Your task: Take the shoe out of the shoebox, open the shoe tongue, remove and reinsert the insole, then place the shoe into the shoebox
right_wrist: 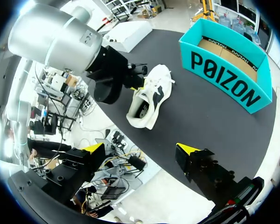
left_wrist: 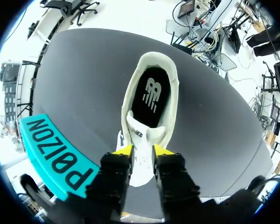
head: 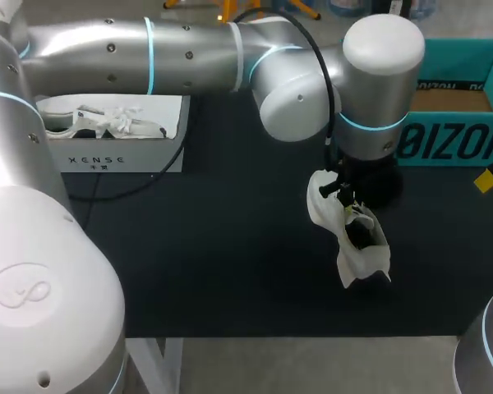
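Head view shows you the shoe at centre right, out of the teal shoebox at upper right, its tongue pinched by your left gripper while the right gripper hangs spread and apart, so a hard pull could drag the unbraced shoe.

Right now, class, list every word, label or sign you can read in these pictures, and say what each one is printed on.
"POIZON": black letters on the side of the teal shoebox.
"XENSE": on the front of the white box; the smaller line beneath is too small to read.
A white logo, no readable word, on the black insole inside the white shoe that the left gripper holds.
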Robot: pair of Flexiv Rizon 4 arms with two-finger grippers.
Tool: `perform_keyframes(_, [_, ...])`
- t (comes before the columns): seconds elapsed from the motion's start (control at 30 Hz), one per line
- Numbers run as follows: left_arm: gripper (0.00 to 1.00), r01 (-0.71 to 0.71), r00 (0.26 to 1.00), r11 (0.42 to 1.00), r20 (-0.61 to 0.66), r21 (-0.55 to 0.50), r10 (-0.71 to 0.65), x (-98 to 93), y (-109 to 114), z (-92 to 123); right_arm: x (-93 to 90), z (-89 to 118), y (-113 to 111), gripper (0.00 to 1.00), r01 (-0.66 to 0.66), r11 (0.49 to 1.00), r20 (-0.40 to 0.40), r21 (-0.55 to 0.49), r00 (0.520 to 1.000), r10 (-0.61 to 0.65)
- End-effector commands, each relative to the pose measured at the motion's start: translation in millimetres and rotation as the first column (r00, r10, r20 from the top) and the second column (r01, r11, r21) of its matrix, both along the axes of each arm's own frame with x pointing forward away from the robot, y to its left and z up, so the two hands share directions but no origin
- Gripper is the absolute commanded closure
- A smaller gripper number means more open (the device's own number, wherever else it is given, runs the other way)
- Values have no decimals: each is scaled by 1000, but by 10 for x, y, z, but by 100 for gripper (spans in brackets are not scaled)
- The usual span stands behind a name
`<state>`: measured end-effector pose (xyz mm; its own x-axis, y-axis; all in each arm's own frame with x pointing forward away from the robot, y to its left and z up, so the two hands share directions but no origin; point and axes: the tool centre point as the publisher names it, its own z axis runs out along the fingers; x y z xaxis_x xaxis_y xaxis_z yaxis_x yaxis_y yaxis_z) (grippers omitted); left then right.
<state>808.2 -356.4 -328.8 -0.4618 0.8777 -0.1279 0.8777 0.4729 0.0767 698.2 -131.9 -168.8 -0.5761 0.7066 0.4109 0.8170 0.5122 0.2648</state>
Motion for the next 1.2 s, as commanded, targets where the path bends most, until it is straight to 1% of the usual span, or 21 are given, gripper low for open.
perform_keyframes(0.03, [100, -6, 1000, 1000, -10, 4, 6, -79, -16, -86, 9, -5, 4, 0, -1, 1000, -2, -3, 1000, 1])
perform_keyframes(0.17, [100, -34, 999, 999, -20, 4, 34, -159, 35, -78, 9, -5, 4, 0, -1, 1000, -2, -3, 1000, 1])
perform_keyframes(0.33, [100, -81, 997, 997, 1, -16, 81, -197, 124, 127, 9, -5, 4, 0, -1, 1000, -2, -3, 1000, 1])
perform_keyframes(0.37, [100, -93, 996, 996, 5, -7, 93, -205, 135, 174, 9, -5, 4, 0, -1, 1000, -2, -3, 1000, 1])
perform_keyframes(0.4, [55, -108, 994, 994, 7, -7, 108, -217, 145, 227, 9, -5, 4, 0, -1, 1000, -2, -3, 1000, 1])
perform_keyframes(0.43, [0, -119, 993, 993, 5, -3, 119, -225, 152, 262, 9, -5, 4, 0, -1, 1000, -2, -3, 1000, 1])
perform_keyframes(0.5, [0, -145, 989, 989, 2, 0, 145, -249, 166, 322, 9, -5, 4, 0, -1, 1000, -2, -3, 1000, 1])
perform_keyframes(0.73, [0, -145, 989, 989, 2, 0, 145, -249, 166, 322, 9, -5, 4, 0, -1, 1000, -2, -3, 1000, 1])
perform_keyframes(0.87, [0, -145, 989, 989, 2, 0, 145, -249, 166, 322, 35, 102, -331, 0, 24, 1000, 40, 17, 999, -25])
perform_keyframes(1.03, [0, -145, 989, 989, 2, 0, 145, -249, 166, 322, 19, 207, -627, 0, 40, 999, 77, 5, 996, -40])
perform_keyframes(1.1, [0, -145, 989, 989, 2, 0, 145, -249, 166, 322, 13, 238, -691, 0, 27, 1000, 92, 6, 995, -28])
perform_keyframes(1.2, [0, -145, 989, 989, 2, 0, 145, -249, 166, 322, 14, 270, -716, 0, 1, 1000, 91, -1, 996, -1])
